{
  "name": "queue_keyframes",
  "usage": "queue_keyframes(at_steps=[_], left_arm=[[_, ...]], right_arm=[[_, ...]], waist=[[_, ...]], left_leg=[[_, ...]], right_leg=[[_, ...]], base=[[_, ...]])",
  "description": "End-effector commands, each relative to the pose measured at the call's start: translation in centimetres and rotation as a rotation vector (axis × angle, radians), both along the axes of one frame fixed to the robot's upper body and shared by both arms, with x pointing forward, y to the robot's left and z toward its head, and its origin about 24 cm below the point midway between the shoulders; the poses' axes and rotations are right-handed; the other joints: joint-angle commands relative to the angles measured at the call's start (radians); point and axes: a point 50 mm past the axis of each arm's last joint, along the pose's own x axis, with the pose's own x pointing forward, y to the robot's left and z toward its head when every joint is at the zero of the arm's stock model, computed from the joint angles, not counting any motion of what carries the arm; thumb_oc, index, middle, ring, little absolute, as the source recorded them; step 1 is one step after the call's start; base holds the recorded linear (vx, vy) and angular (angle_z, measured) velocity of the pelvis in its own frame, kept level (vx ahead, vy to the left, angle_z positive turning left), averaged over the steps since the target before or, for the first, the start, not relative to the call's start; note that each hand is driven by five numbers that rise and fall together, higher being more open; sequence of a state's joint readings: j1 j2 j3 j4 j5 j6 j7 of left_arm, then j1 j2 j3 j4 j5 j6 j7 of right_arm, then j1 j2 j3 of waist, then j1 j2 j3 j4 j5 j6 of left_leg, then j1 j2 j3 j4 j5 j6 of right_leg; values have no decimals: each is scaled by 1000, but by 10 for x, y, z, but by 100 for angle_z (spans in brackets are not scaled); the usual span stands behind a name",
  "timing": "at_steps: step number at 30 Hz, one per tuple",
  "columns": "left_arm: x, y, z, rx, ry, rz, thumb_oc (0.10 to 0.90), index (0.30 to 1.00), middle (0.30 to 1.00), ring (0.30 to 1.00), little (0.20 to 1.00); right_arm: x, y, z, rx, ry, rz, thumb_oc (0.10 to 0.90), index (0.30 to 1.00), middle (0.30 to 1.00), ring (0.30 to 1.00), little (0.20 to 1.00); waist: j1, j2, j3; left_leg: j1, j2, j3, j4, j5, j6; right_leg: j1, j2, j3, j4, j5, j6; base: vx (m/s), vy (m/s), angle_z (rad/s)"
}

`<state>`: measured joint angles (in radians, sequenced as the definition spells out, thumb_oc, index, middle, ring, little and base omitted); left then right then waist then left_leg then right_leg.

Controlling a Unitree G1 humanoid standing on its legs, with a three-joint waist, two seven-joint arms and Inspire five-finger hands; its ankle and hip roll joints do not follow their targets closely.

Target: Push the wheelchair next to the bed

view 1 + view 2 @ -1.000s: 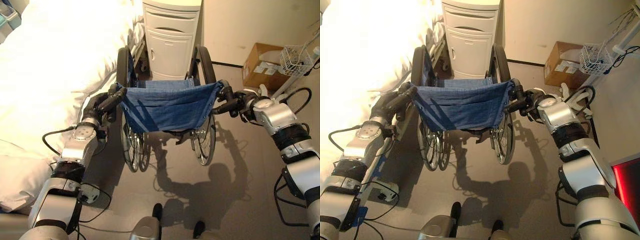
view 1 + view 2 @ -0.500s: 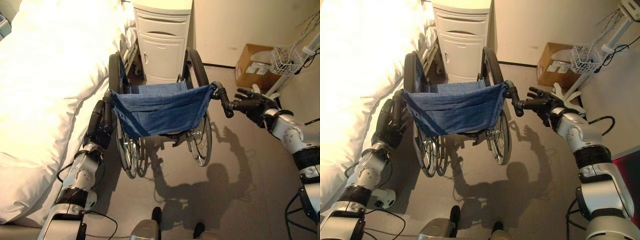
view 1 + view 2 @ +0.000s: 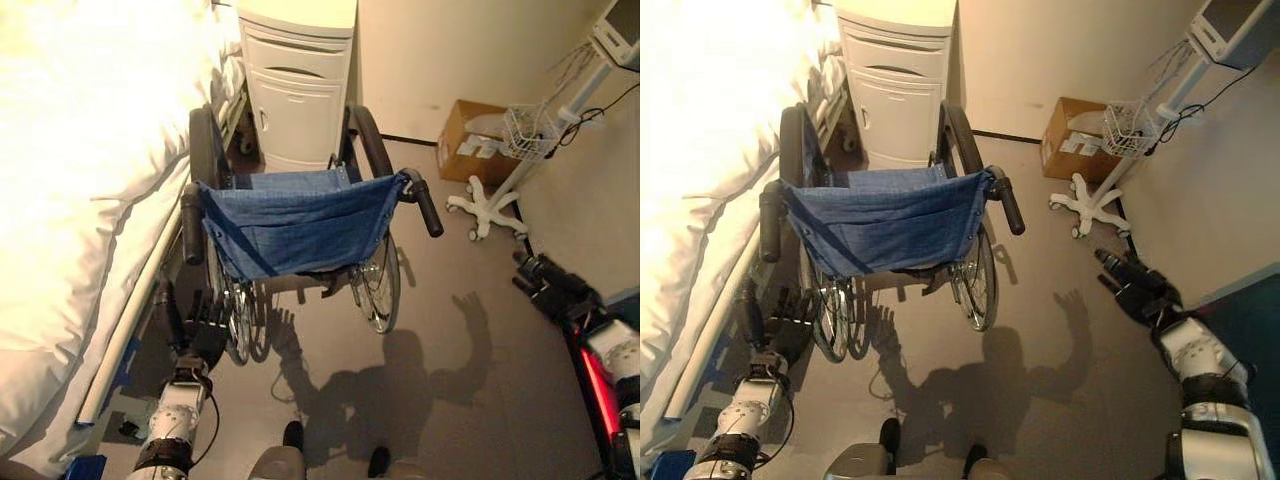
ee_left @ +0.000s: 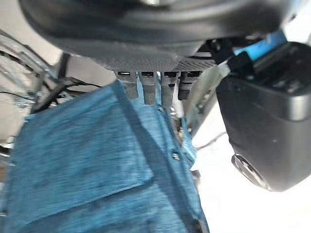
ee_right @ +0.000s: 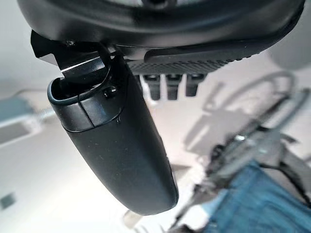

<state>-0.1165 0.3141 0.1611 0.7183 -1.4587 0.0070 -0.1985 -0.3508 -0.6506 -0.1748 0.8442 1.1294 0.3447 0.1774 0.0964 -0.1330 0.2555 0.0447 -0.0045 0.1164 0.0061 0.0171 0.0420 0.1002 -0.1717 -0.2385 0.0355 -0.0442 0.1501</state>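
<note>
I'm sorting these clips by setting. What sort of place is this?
Probably a hospital or care room: a wheelchair stands beside a white-sheeted bed, with a bedside cabinet ahead and a wheeled stand carrying a wire basket.

- Both eye views look steeply down from the head, a little apart, and share the wheelchair (image 3: 300,225), bed (image 3: 80,150), cabinet (image 3: 295,85) and floor.
- Left wrist view looks along the left hand (image 4: 155,53) at the chair's blue back, very near.
- Right wrist view looks along the right hand (image 5: 116,141) toward the chair, farther off.
</note>
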Motion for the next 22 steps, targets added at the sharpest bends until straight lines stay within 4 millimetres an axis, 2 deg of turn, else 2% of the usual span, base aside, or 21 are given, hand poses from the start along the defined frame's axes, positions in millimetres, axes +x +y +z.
queue_keyframes(at_steps=[1,2,3,4,5,7,9,10,15,17,22], left_arm=[[10,-7,6,108,-51,-91,800,900,900,900,900],[0,-12,-7,114,14,-119,800,900,900,900,900],[-1,-12,-10,117,25,-123,800,900,900,900,900],[-13,-19,-24,147,108,-161,800,900,900,900,900],[-15,-20,-27,155,124,-170,800,900,900,900,900],[-36,-31,-48,200,230,-239,800,900,900,900,900],[-43,-36,-55,227,268,-274,800,900,900,900,900],[-50,-42,-60,304,310,-338,800,900,900,900,900],[-59,-58,-65,572,349,-507,800,900,900,900,900],[-60,-66,-64,652,319,-567,800,900,900,900,900],[-61,-84,-65,703,286,-638,800,900,900,900,900]], right_arm=[[3,2,2,-30,-75,80,800,900,900,900,900],[-6,18,-23,29,-38,108,800,900,900,900,900],[-7,21,-28,37,-31,114,800,900,900,900,900],[-15,41,-51,77,-5,141,800,900,900,900,900],[-17,44,-55,81,0,143,800,900,900,900,900],[-33,70,-83,101,-2,133,800,900,900,900,900],[-38,82,-92,104,-6,144,800,900,900,900,900],[-45,95,-101,85,-20,148,800,900,900,900,900],[-56,130,-111,-8,-58,222,800,900,900,900,900],[-59,138,-112,-50,-60,285,800,900,900,900,900],[-68,160,-117,-110,-49,450,800,900,900,900,900]], waist=[[26,21,-96],[28,26,-93],[29,27,-93],[32,34,-90],[32,35,-91],[37,53,-87],[38,61,-86],[36,76,-82],[17,118,-78],[6,133,-76],[-19,160,-68]], left_leg=[[14,13,-28,42,-122,9],[13,13,-27,44,-123,12],[13,13,-26,45,-124,12],[14,13,-23,46,-124,14],[14,13,-23,46,-124,15],[11,13,-24,52,-124,16],[10,12,-24,53,-124,15],[13,9,-25,51,-123,16],[9,1,-29,46,-113,13],[5,-3,-30,43,-109,11],[-10,-10,-34,45,-100,5]], right_leg=[[-47,-3,-20,151,5,1],[-53,-4,-23,151,9,1],[-54,-4,-23,152,9,1],[-59,-5,-29,154,11,1],[-60,-6,-30,154,11,1],[-60,-6,-30,146,2,-5],[-61,-7,-31,144,2,-5],[-64,-10,-31,145,1,-5],[-75,-10,-20,140,-19,-17],[-84,-11,-14,137,-23,-21],[-103,-10,3,138,-24,-27]], base=[[-50,-30,-3],[-54,-30,-2],[-48,-18,1],[0,0,0],[-13,2,3],[-13,15,4],[-18,29,4],[-16,44,3],[-49,83,0],[-89,109,-4],[-81,73,-3]])
